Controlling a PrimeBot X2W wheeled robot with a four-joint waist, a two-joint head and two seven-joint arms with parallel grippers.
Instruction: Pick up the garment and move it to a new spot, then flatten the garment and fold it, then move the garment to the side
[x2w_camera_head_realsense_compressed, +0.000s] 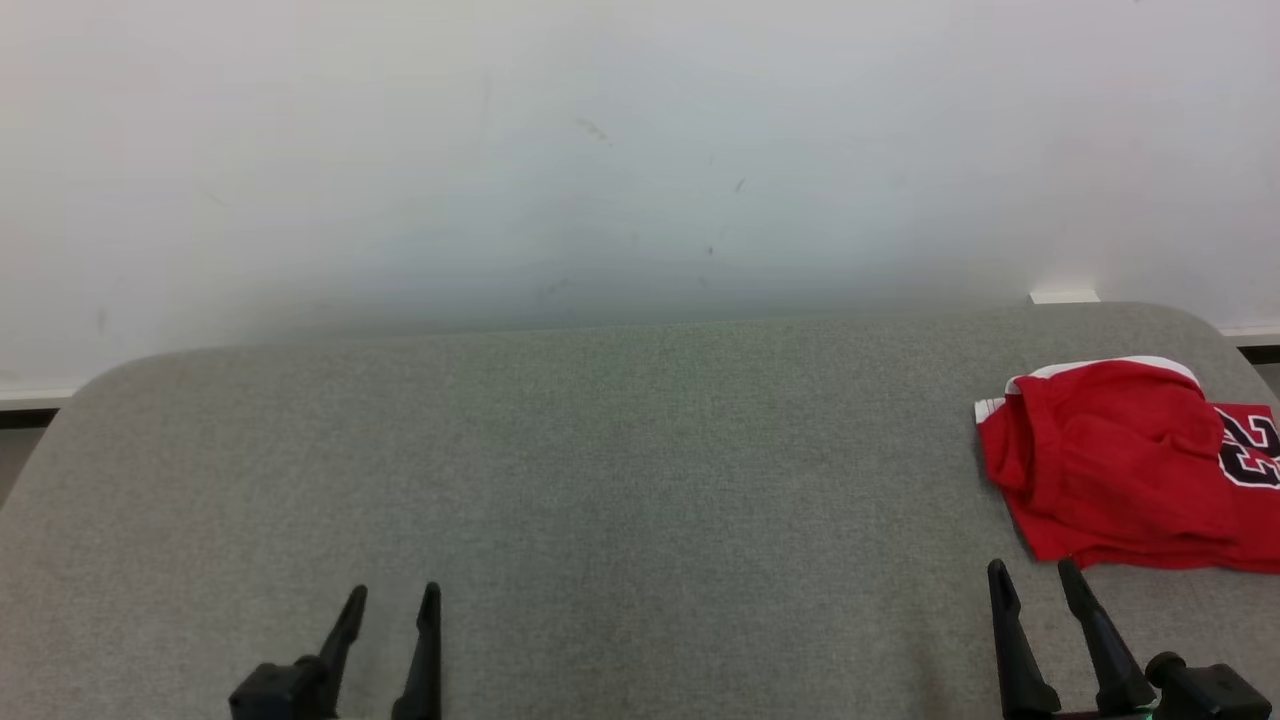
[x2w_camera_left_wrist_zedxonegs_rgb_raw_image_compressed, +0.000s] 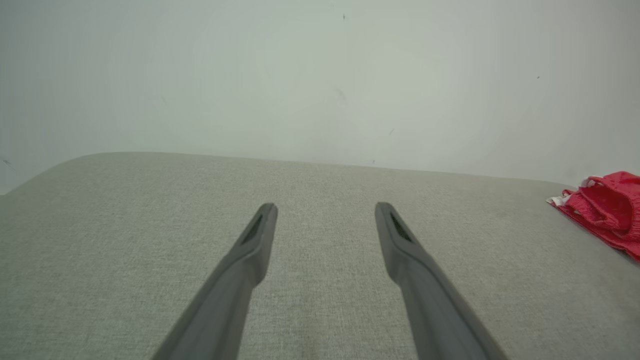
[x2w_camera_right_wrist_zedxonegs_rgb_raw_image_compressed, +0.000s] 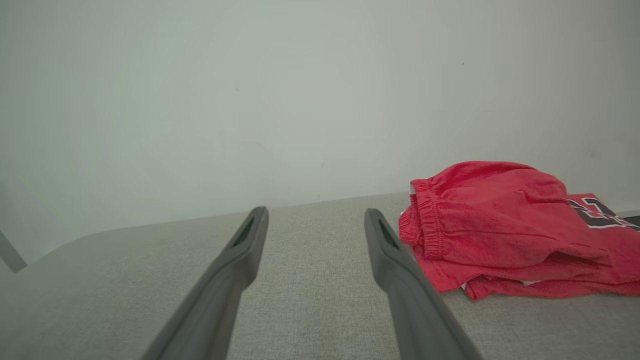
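The garment (x2w_camera_head_realsense_compressed: 1120, 470) is a red piece of sportswear with white trim and a black number, lying folded over on the far right of the grey table (x2w_camera_head_realsense_compressed: 620, 450). The right wrist view shows the garment (x2w_camera_right_wrist_zedxonegs_rgb_raw_image_compressed: 500, 230) just right of my fingers, and the left wrist view catches the garment (x2w_camera_left_wrist_zedxonegs_rgb_raw_image_compressed: 607, 207) at its right edge. My right gripper (x2w_camera_head_realsense_compressed: 1035, 572) stands open near the front edge, just short of the garment's near hem and apart from it. My left gripper (x2w_camera_head_realsense_compressed: 395, 595) stands open at the front left, nothing between its fingers.
A pale wall (x2w_camera_head_realsense_compressed: 640, 150) rises directly behind the table's rounded far edge. A white baseboard (x2w_camera_head_realsense_compressed: 1065, 297) shows at the back right. The table's cloth surface stretches bare from the left gripper across the middle.
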